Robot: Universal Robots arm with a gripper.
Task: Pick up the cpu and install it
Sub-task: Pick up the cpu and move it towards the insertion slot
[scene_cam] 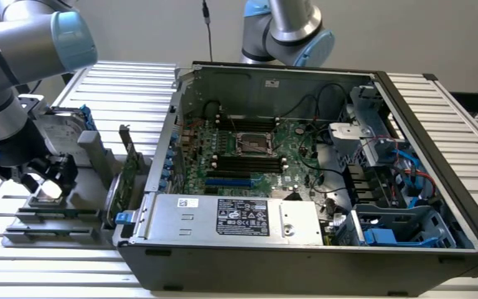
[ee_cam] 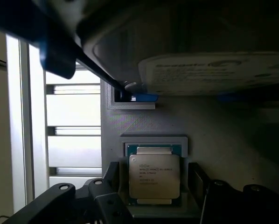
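The cpu (ee_cam: 154, 179), a small square chip with a dull silver top and printed text, lies flat in a recess of the grey holder (ee_cam: 214, 140). My gripper (ee_cam: 154, 198) stands open just above it, one black finger (ee_cam: 104, 196) on either side and a gap to each. In the exterior view the gripper (scene_cam: 46, 182) hangs low over the holder (scene_cam: 48, 215) at the exterior view's left, with the cpu (scene_cam: 48, 190) pale between its fingers. The open computer case (scene_cam: 438, 156) shows the motherboard's bare socket (scene_cam: 254, 144) in its middle.
A silver hard drive with blue brackets (scene_cam: 63, 128) stands close behind the gripper on the same holder. An expansion card (scene_cam: 127, 168) stands upright between the holder and the case. A grey labelled metal box (scene_cam: 239, 218) fills the case's near edge. A second arm (scene_cam: 285, 31) rises behind.
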